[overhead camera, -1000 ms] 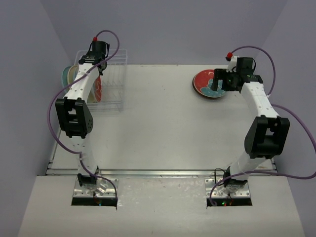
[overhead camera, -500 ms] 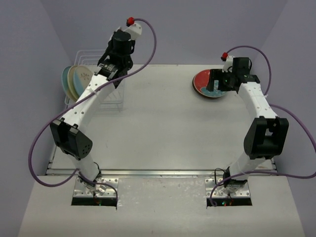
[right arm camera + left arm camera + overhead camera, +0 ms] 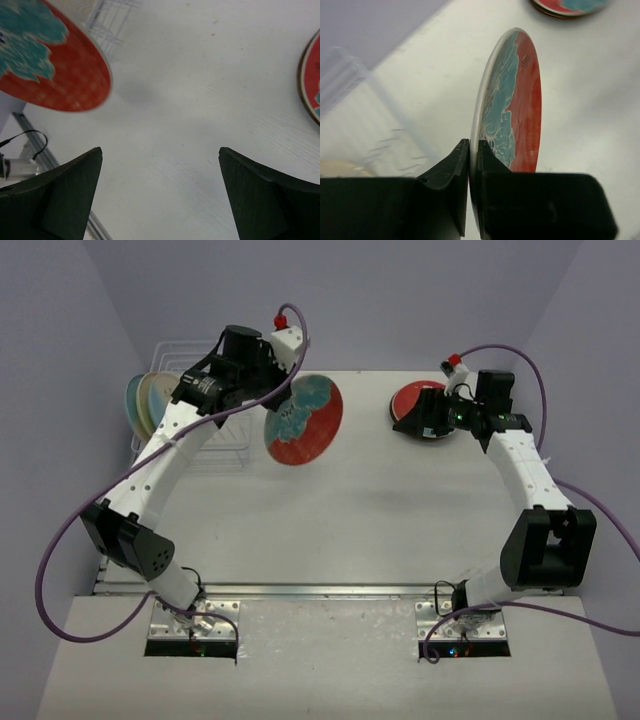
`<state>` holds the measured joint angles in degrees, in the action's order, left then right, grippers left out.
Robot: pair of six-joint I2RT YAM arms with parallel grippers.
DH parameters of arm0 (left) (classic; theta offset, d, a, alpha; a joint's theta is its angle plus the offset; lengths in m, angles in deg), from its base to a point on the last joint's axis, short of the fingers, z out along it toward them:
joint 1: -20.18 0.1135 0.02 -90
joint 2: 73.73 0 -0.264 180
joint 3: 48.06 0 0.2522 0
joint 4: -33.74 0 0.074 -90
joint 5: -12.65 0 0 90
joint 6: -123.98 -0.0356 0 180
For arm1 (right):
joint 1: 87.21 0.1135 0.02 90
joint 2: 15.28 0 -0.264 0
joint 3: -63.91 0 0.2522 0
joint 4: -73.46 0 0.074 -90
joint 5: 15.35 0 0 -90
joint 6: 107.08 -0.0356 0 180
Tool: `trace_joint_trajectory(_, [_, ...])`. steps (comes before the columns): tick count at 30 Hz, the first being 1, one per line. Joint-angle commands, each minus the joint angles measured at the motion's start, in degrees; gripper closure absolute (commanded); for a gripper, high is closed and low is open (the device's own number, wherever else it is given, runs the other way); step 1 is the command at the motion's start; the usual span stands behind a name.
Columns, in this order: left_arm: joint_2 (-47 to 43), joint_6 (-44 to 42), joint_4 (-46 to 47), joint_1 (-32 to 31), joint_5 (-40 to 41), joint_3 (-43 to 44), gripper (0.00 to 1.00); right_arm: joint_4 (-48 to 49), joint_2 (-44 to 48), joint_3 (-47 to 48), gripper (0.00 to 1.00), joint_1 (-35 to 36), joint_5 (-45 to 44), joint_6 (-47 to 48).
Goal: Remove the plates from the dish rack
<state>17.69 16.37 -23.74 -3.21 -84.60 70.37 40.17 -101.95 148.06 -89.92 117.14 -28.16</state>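
Observation:
My left gripper (image 3: 274, 400) is shut on the rim of a red plate with teal-and-white patches (image 3: 303, 420), which hangs on edge in the air just right of the dish rack (image 3: 205, 445). In the left wrist view the two fingers (image 3: 490, 162) pinch that plate (image 3: 515, 100) from both sides. Cream and pale blue plates (image 3: 150, 402) stand in the rack's left end. A second red plate (image 3: 410, 400) lies flat at the far right. My right gripper (image 3: 428, 423) hovers open at its near edge, and nothing sits between its jaws (image 3: 160, 152).
The white wire rack (image 3: 112, 17) sits at the table's far left corner against the left wall. The metal front edge of the table (image 3: 320, 590) runs between the two arm bases. Purple cables loop from both wrists.
The left arm drew the red patched plate up out of the rack and swung it right, over the table. The right gripper backed off the flat red plate and turned toward the left.

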Motion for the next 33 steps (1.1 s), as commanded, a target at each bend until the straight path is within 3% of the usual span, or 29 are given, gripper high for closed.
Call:
trace_joint_trajectory(1, [-1.7,5.2,1.2,-0.8,-29.0,-0.7,1.00,5.9,2.3,-1.9,0.02,1.0,12.8,-1.8])
trace_joint_trajectory(7, [1.8,4.2,-3.1,-0.8,-40.3,-0.8,1.00,-1.1,3.5,-3.4,0.11,6.1,17.2,6.6])
trace_joint_trajectory(18, [5.0,1.6,-6.4,-0.9,-42.9,0.3,1.00,-8.8,6.1,-5.8,0.28,13.9,19.4,17.6])
trace_joint_trajectory(26, [4.0,0.4,-5.2,-0.9,-44.7,0.5,1.00,-12.5,3.7,-5.6,0.59,16.6,13.5,22.2])
trace_joint_trajectory(29, [3.8,0.0,-5.4,-0.9,-45.0,1.5,1.00,-15.5,1.1,-4.4,0.93,17.9,10.0,22.9])
trace_joint_trajectory(30, [3.7,-0.1,-5.4,-0.8,-45.0,1.5,1.00,-16.3,0.9,-4.0,0.99,17.9,9.8,22.9])
trace_joint_trajectory(33, [3.3,-0.2,-5.3,-0.9,-44.8,1.6,1.00,-17.8,-0.9,-2.3,1.00,17.9,10.2,22.1])
